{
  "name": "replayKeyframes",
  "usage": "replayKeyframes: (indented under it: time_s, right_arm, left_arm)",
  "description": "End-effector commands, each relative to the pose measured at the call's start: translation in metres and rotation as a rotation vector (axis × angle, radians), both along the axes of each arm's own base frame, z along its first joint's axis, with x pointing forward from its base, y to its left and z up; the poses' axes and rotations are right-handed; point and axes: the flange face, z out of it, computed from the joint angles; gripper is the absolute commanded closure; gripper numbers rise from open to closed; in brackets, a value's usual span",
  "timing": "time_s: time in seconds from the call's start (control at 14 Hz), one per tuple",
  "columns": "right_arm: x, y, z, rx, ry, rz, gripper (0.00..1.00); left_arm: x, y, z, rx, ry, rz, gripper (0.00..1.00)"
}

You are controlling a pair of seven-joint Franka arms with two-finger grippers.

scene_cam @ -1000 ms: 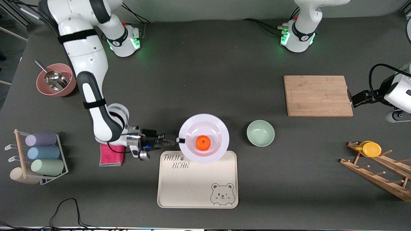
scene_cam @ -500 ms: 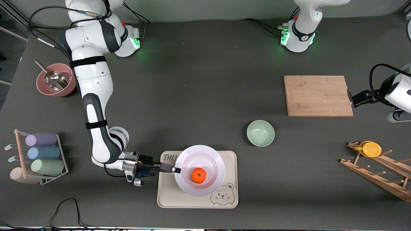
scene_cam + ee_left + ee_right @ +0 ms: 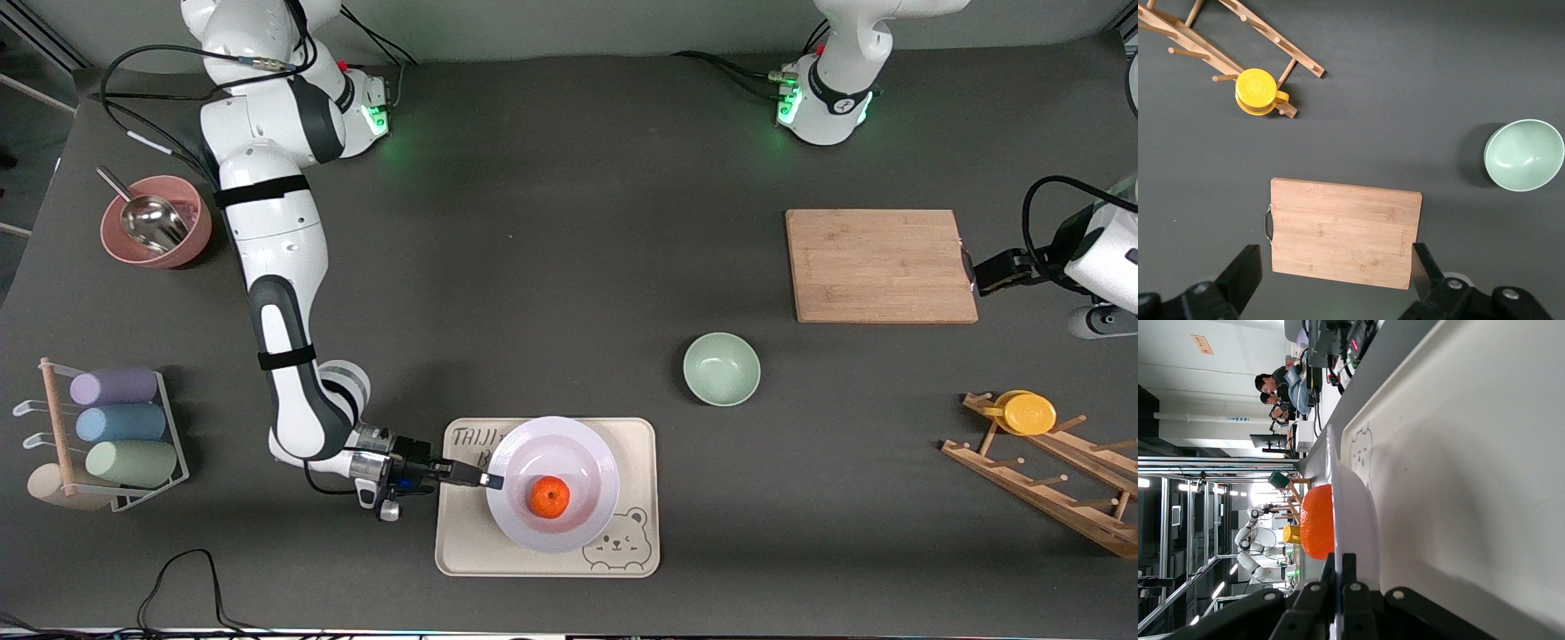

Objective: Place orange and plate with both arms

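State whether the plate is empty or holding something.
Holding something: the orange sits in the plate, which is over the beige tray, its rim pinched by the right gripper.

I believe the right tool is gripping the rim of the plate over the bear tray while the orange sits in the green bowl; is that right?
Not quite: the orange sits in the plate, not the green bowl, which holds nothing, as the front view shows. The rest stands: the right tool grips the plate's rim over the bear tray.

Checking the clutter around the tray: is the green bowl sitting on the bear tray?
No. The green bowl stands on the bare table, apart from the bear tray, over which the right gripper holds the plate.
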Motion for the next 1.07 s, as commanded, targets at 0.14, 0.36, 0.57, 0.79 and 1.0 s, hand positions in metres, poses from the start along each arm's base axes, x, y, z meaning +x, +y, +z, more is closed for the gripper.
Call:
replayKeyframes:
  time_s: [0.14,0.36,0.57,0.79,1.0]
  right_arm:
    - [0.004,0.002,-0.006,0.009,0.005,-0.007,1.00]
    - [0.001,0.002,-0.011,0.003,0.017,-0.006,0.43]
    - [-0.001,0.000,-0.016,-0.009,0.037,-0.015,0.42]
    - [0.000,-0.002,-0.007,-0.043,0.058,0.005,0.42]
    - [0.010,-0.012,0.033,-0.137,0.124,0.038,0.42]
  left_arm:
    - [-0.002,-0.001,0.005,-0.010,0.011,0.006,0.00]
    - [-0.002,-0.001,0.005,-0.010,0.011,0.006,0.00]
    - [-0.002,-0.002,0.005,-0.010,0.009,0.002,0.00]
    - [-0.002,-0.002,0.005,-0.010,0.009,0.002,0.00]
    - [-0.002,-0.002,0.005,-0.010,0.011,0.002,0.00]
